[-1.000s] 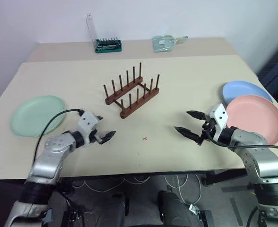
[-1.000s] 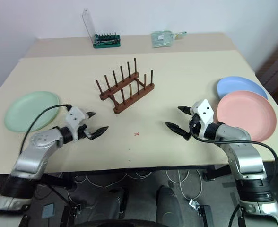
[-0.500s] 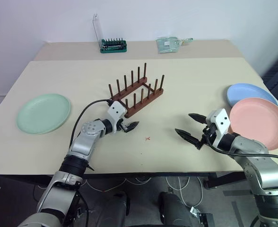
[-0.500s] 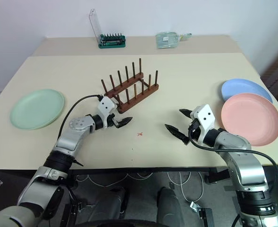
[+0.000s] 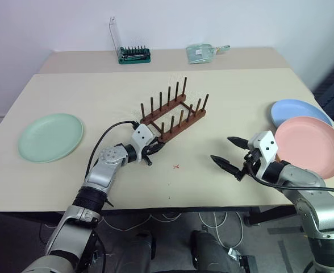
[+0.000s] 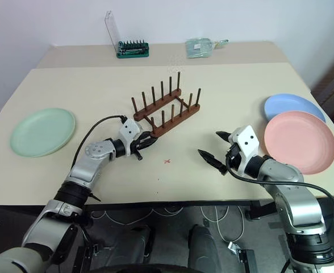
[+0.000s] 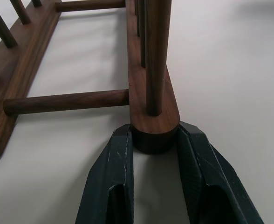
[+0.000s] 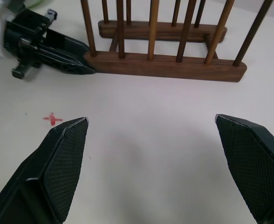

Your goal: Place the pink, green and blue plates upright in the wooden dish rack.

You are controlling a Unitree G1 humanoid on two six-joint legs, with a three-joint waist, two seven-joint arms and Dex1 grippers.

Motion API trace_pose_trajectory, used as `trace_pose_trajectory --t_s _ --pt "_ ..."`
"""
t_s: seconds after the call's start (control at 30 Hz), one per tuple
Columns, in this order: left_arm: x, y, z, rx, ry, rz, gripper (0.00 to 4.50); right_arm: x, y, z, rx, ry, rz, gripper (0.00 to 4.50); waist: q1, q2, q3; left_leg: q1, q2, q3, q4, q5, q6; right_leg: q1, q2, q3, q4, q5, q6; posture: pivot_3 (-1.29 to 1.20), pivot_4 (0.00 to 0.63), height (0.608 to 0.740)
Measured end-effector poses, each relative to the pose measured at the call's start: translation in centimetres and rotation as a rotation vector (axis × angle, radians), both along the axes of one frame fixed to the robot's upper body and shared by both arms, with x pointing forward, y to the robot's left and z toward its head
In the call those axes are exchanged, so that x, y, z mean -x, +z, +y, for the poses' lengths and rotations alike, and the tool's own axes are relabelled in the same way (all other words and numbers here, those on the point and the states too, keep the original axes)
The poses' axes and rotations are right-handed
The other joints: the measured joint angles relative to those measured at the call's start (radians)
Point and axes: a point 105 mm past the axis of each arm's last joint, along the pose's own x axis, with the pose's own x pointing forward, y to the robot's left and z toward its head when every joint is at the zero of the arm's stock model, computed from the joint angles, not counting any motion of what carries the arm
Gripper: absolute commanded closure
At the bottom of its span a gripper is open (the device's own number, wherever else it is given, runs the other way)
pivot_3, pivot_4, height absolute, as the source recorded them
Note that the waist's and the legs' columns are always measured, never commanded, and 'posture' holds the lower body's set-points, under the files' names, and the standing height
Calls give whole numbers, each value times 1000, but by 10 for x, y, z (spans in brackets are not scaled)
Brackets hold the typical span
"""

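Head views: rack point(image 5: 174, 113) mid-table, green plate point(image 5: 50, 136) far left, pink plate point(image 5: 309, 146) and blue plate point(image 5: 299, 112) right, right gripper point(image 5: 229, 154) spread empty; left wrist: left gripper point(image 7: 154, 140) clamped on rail end, so drag gently, low, without twisting.

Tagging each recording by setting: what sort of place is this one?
Probably a lab or test room, not a kitchen: a plain beige table against a bare wall, a green tool holder, and cables on the floor.
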Motion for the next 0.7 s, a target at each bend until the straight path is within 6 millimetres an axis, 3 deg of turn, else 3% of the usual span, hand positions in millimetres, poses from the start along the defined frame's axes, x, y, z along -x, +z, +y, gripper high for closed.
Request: trace_pose_trajectory --t_s 0.2,0.4,0.63,0.7 --pt "28 -2 -23 -44 -288 35 3791 10 -7 -9 42 2 47 0 1 0 0 -1 0 0 0 0 0 0 0 0 0 0 0 0 150 740" --pt "23 4 -30 -122 -389 -9 3791 13 -9 -9 45 -2 56 0 -1 0 0 -1 0 0 0 0 0 -1 0 0 0 0 0 0 150 740" --pt "11 3 -19 -133 -341 4 278 13 -11 -10 47 -8 58 0 -2 0 0 -1 0 0 1 0 1 -1 0 0 0 0 0 0 150 740" --pt "10 3 -13 -129 -319 -4 34 13 -10 -10 48 -8 58 0 -4 0 0 -1 0 0 1 0 1 -1 0 0 0 0 0 0 150 740"
